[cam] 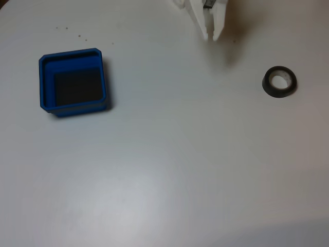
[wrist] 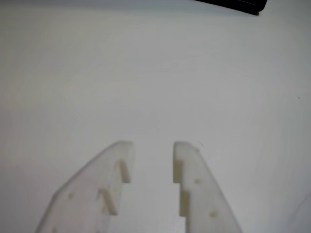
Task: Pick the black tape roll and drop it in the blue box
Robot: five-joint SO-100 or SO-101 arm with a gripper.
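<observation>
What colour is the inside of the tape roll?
Pale whitish-beige, seen best in the fixed view: tape roll.

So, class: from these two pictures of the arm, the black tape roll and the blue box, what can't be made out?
- Fixed view: the arm above the gripper is cut off by the top edge.
- Fixed view: how much tape is left on the black tape roll is too small to tell.
- Fixed view: the near inner wall of the blue box is hidden by its own rim.
- Wrist view: the dark object is cut off by the top edge.

Bright blue box (cam: 73, 81), dark grey-black floor inside. Black tape roll (cam: 279, 82) right of box, pale whitish core. White gripper (cam: 211, 36) between them, higher up. Plain off-white table (cam: 169, 170), few dark specks above box.
</observation>
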